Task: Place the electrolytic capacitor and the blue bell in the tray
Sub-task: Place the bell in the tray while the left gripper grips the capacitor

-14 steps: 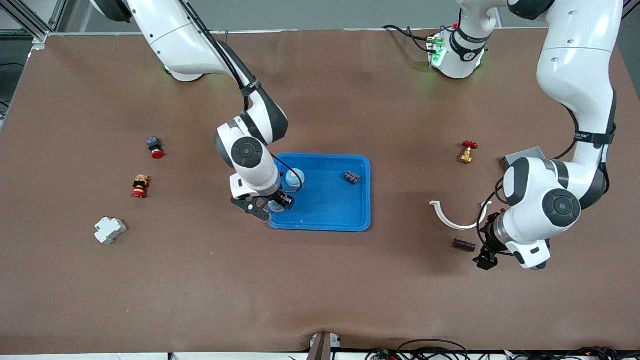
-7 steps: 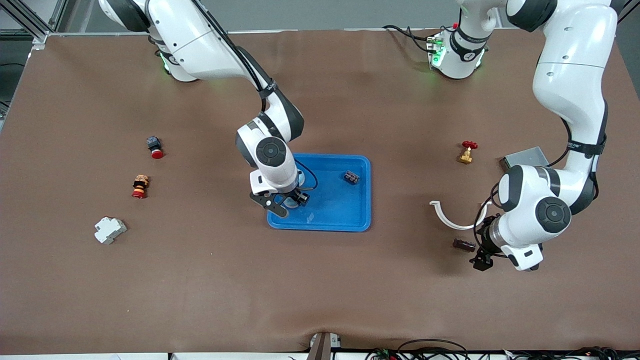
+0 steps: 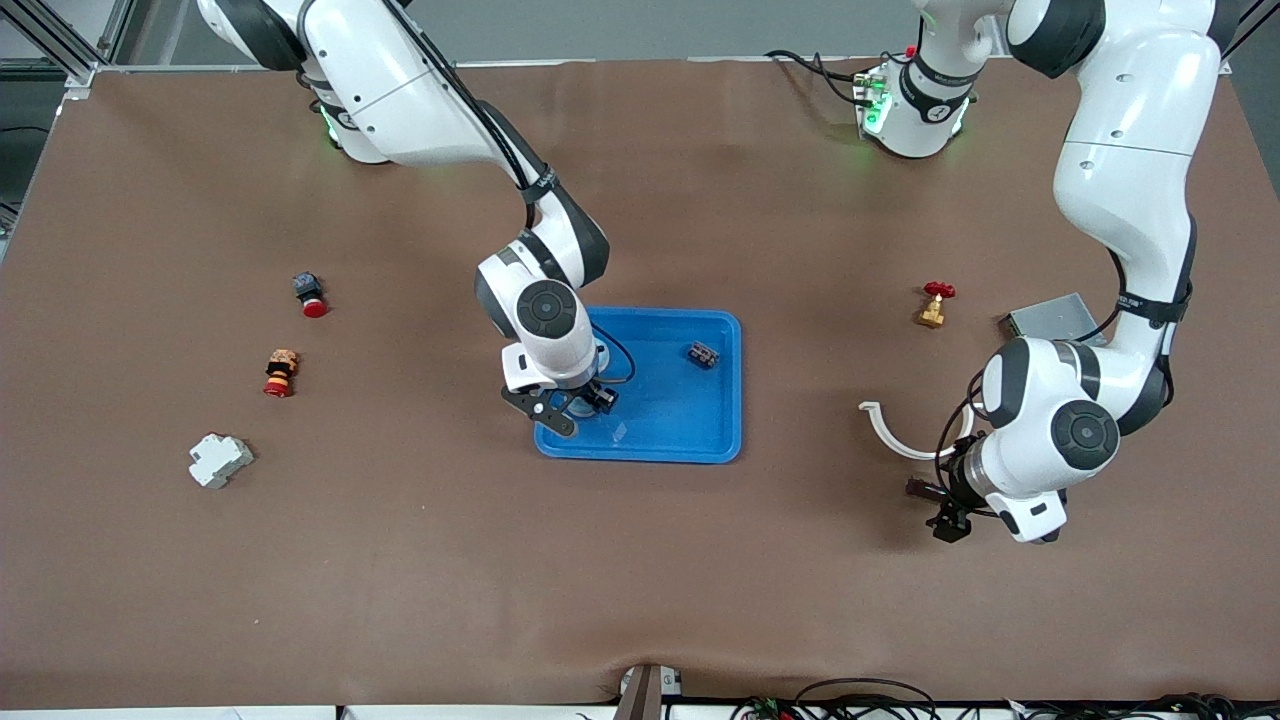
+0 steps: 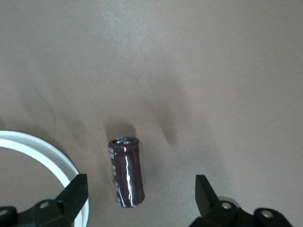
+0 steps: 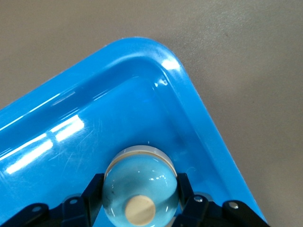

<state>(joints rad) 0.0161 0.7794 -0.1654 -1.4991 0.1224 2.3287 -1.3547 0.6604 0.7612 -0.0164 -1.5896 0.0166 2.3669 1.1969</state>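
The blue tray [image 3: 700, 430] lies mid-table. Over its corner toward the right arm's end hangs my right gripper [image 3: 577, 404], shut on the blue bell [image 3: 580, 402]. In the right wrist view the pale blue dome [image 5: 140, 189] with its tan cap sits between the black fingers [image 5: 92, 191], above the tray floor [image 5: 94, 118]. I cannot tell if it touches the floor. The electrolytic capacitor [image 3: 918, 489], a dark maroon cylinder, lies on the brown mat. My left gripper [image 3: 940, 512] is open over it. In the left wrist view one end of the capacitor [image 4: 126, 172] reaches between the spread fingertips [image 4: 139, 187].
A white half ring [image 3: 905, 440] lies just beside the capacitor, its edge [image 4: 42, 151] by one left finger. A small dark part [image 3: 703, 354] rests in the tray. A brass valve [image 3: 934, 305] and grey box [image 3: 1045, 318] stand farther from the camera. Toward the right arm's end: red button [image 3: 309, 294], orange-red part [image 3: 281, 372], white breaker [image 3: 219, 459].
The right gripper carried the bell along the tray toward the left arm's end, then held still. The left gripper moved down, closer over the capacitor.
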